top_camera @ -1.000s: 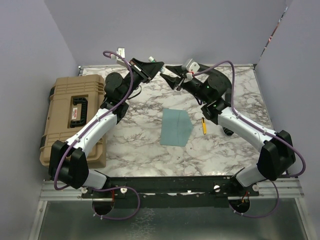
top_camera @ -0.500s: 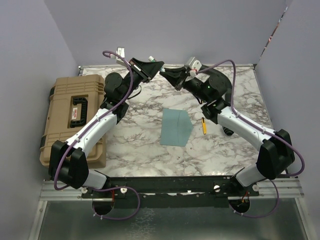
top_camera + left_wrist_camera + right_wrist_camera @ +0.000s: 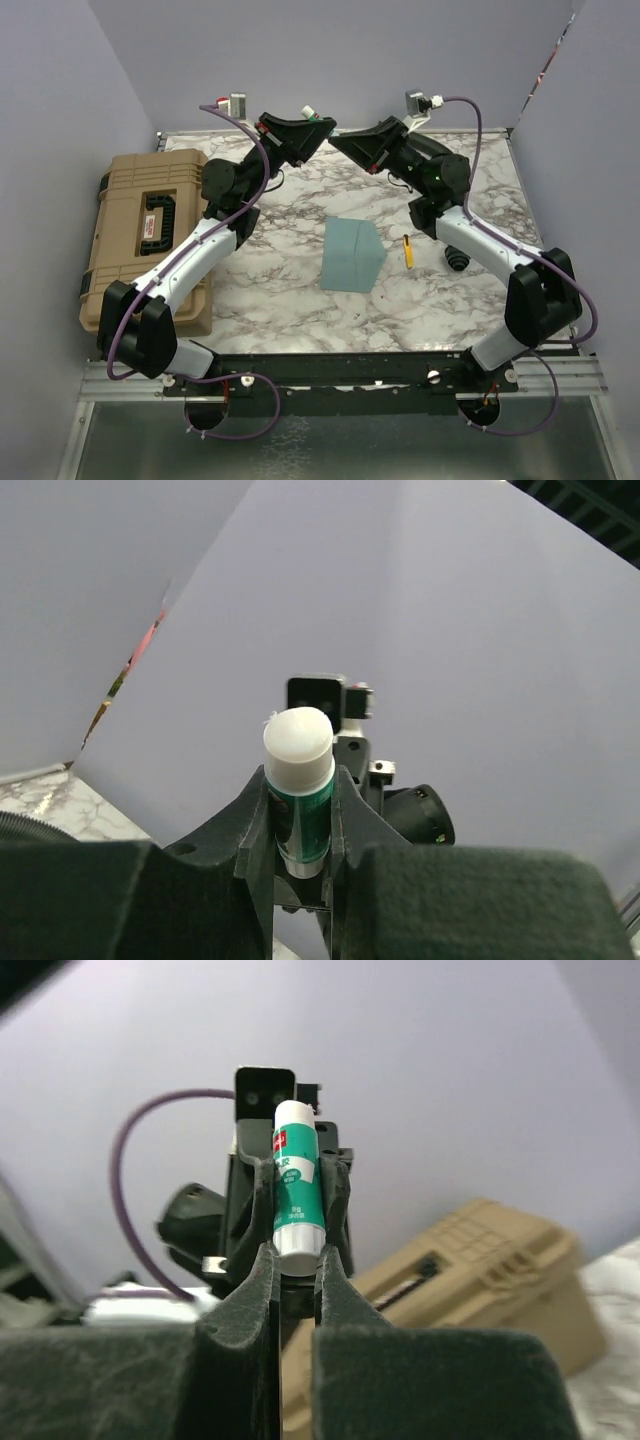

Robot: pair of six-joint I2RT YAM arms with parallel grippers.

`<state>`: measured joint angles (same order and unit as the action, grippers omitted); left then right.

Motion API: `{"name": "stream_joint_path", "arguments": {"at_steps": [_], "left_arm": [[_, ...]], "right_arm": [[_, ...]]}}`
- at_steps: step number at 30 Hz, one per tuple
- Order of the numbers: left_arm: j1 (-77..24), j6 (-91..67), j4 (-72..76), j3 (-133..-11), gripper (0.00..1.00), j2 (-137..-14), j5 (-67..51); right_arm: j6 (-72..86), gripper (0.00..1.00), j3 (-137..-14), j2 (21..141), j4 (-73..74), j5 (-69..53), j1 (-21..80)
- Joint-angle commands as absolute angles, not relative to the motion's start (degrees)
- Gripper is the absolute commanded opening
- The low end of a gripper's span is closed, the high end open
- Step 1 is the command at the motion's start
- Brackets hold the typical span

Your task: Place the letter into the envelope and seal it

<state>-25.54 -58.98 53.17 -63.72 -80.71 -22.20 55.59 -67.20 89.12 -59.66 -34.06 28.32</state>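
The teal envelope (image 3: 352, 253) lies flat on the marble table (image 3: 270, 285), right of centre. The letter does not show in any view. Both arms are raised at the back, tip to tip. My left gripper (image 3: 322, 128) (image 3: 300, 773) is shut on an upright green-and-white glue stick (image 3: 312, 114) (image 3: 298, 742) (image 3: 296, 1180). My right gripper (image 3: 336, 143) (image 3: 297, 1260) is shut to a narrow slit, with its tips at the stick's silver lower end. Whether they pinch that end I cannot tell.
A tan hard case (image 3: 150, 235) sits along the table's left edge under the left arm. A small yellow item (image 3: 407, 250) and a small black object (image 3: 455, 258) lie right of the envelope. Lilac walls enclose the back and both sides.
My right gripper has shut and its wrist has lifted, bringing its tips up under the left gripper's tip. The left arm rose slightly with the glue stick. The envelope has not moved.
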Motion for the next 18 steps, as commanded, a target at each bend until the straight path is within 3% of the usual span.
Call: {"name": "stream_joint_path", "arguments": {"at_steps": [1, 5, 7, 9, 12, 14, 18], "left_arm": [[-24.56, -55.42, 58.87, -62.85, 0.00, -80.30, -27.92], [-24.52, -55.49, 59.41, -62.84, 0.00, -80.10, -28.48], [-24.54, -55.55, 59.41, -62.76, 0.00, -80.30, -28.48], [-24.28, -53.73, 57.68, -63.35, 0.00, -80.17, -29.63], [-23.79, -50.15, 51.85, -63.63, 0.00, -79.10, -29.31], [-23.65, -50.18, 50.65, -63.55, 0.00, -78.92, -29.18], [-23.66, -52.87, 50.49, -62.81, 0.00, -79.02, -27.32]], "right_arm": [[89.99, 0.01, -66.52, 92.90, -80.32, -26.74, 25.00], [102.52, 0.02, -66.86, 94.84, -81.19, -24.47, 25.29], [96.72, 0.20, -67.54, 92.96, -76.36, -27.06, 25.25], [85.37, 0.43, -67.40, 90.27, -70.23, -29.93, 25.30], [62.39, 0.59, -65.75, 85.31, -62.89, -33.97, 25.51], [45.37, 0.64, -64.37, 81.90, -56.02, -33.92, 26.43], [10.91, 0.64, -63.79, 77.91, -45.17, -32.03, 30.08]]}}
